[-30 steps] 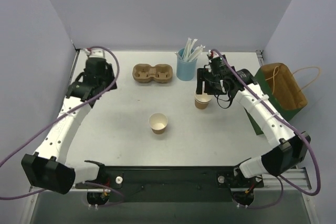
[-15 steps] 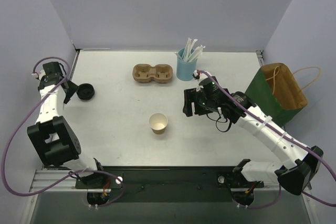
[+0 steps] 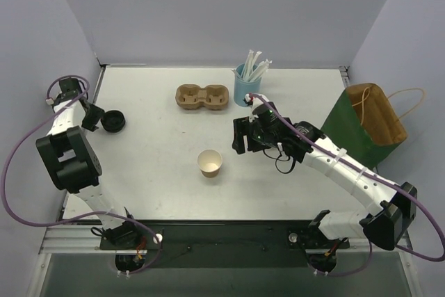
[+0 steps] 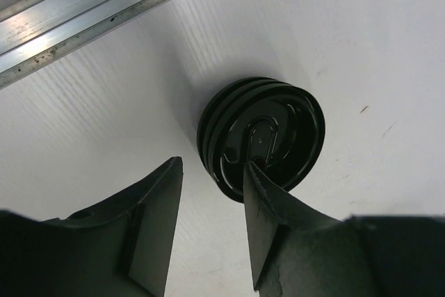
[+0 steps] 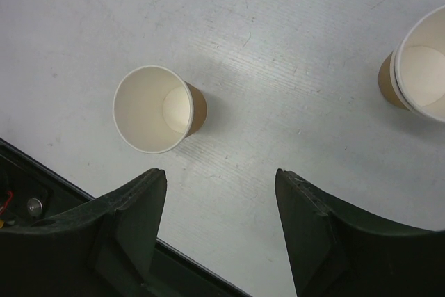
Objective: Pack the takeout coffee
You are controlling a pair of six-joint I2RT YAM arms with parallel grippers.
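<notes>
A small tan paper cup [image 3: 209, 163] with a white rim and cream inside stands upright mid-table, and also shows in the right wrist view [image 5: 156, 109]. A second tan cup [image 5: 417, 67] stands at that view's right edge; the right arm hides it in the top view. My right gripper [image 3: 243, 137] [image 5: 221, 179] is open wide and empty above the table, right of the middle cup. My left gripper [image 3: 94, 119] [image 4: 212, 167] is open beside a stack of black lids [image 3: 112, 122] [image 4: 261, 137]; one fingertip [image 4: 252, 175] overlaps the stack's edge.
A brown two-hole pulp carrier [image 3: 202, 97] lies at the back. A light-blue cup of white straws [image 3: 246, 88] stands right of it. A green and tan paper bag [image 3: 372, 123] stands at the right edge. A metal rail [image 4: 104, 5] runs along the table's left edge.
My right gripper has left the right-hand cup and moved left toward the middle cup. My left arm has swung out to the far left edge, uncovering the black lids.
</notes>
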